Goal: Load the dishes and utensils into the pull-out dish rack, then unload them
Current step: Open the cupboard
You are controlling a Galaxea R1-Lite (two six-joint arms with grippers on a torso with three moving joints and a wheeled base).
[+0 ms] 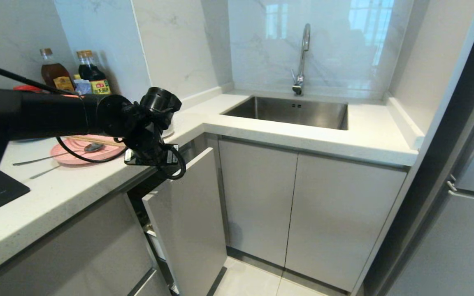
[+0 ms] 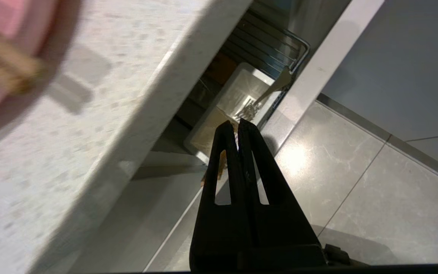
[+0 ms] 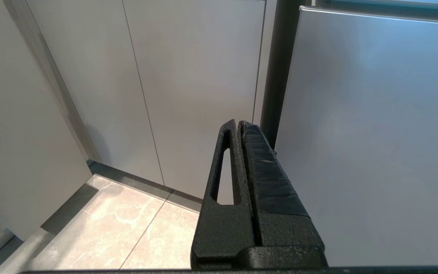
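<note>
1. Pink is the one wide, flat, round plate (image 1: 81,153) in the head view, lying on the speckled white stone counter (image 1: 68,187) at the left; one long-handled grey metal spoon (image 1: 56,154) rests across it, and a pair of light wooden chopsticks (image 1: 93,139) lies on its far rim, partly hidden by the black left arm (image 1: 52,113).
2. In the same view two dark sauce bottles (image 1: 93,77) stand at the back of the counter against the marble wall. One steel sink (image 1: 290,112) with one chrome tap (image 1: 301,61) sits in the corner run of counter, above two closed pale grey cabinet doors (image 1: 298,209).
3. One pull-out dish rack (image 1: 187,222) stands drawn partway out below the counter, its pale grey front panel angled into the room over a light tiled floor (image 1: 253,283).
4. From the left wrist, the left hand (image 2: 233,127) points down past the counter edge with its two fingers pressed together, holding nothing. Below it show the rack's chrome wires (image 2: 272,45) and one white plastic tray (image 2: 242,91) with a steel fork (image 2: 268,93) inside. A blurred pink plate edge sits at one corner.
5. From the right wrist, the right hand (image 3: 238,127) hangs with both fingers together, empty, facing grey cabinet fronts (image 3: 188,83) and the tiled floor.
</note>
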